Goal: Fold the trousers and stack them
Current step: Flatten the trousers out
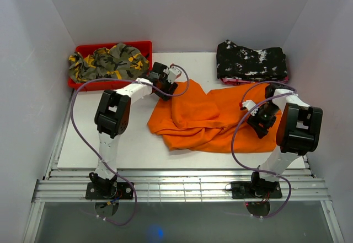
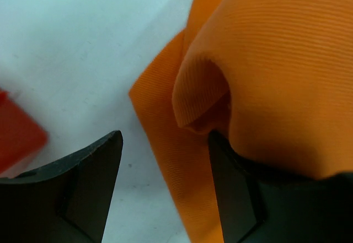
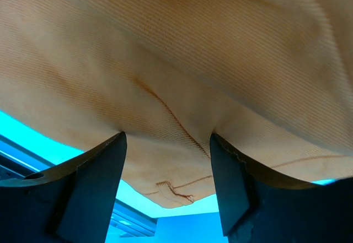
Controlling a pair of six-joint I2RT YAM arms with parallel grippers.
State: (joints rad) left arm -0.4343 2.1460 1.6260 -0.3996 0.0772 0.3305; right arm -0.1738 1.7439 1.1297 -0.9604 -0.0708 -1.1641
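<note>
Top external view: orange trousers [image 1: 212,123] are seen loosely bunched on the tabletop [image 1: 110,149]; left jaws and right jaws are spread against cloth; folding is judged barely begun, stacking undone

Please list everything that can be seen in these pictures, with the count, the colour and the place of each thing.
trousers: one, bright orange, crumpled in the middle of the table
bin: one, red, far left of the table
camouflage garment: one, green-yellow, in the bin
speckled garment: one, black with white specks, far right of the table
pink edge: one, under the speckled garment; cannot tell what it is
table: one, white
cables: two, purple, one along each arm
arms: two, white and black, bases at the near edge
left gripper: one, black, open, at the trousers' far left edge
right gripper: one, black, open, against the trousers' right side
</note>
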